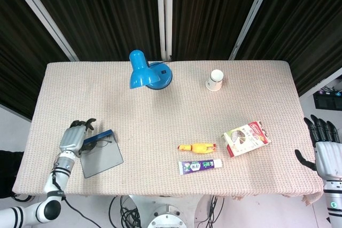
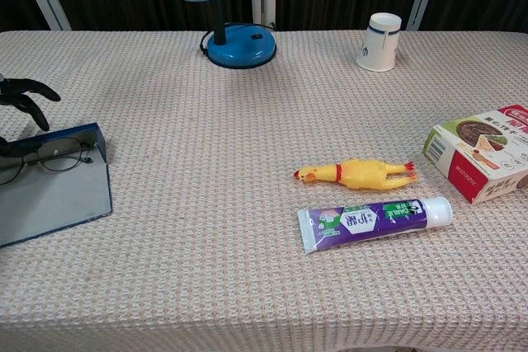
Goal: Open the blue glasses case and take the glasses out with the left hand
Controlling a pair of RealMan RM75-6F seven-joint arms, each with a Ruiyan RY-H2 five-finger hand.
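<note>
Case: blue glasses case (image 1: 100, 156) lies open, lower left of frame; step done.
Glasses: glasses (image 2: 45, 157) sit in the case, not lifted yet.
L hand: my left hand (image 1: 74, 135) over glasses' left end; fingers curled, can't tell if grasping.
R hand: right hand (image 1: 324, 148) lower right, off table, fingers spread, holding nothing.
Left to do: grip + lift out.
</note>
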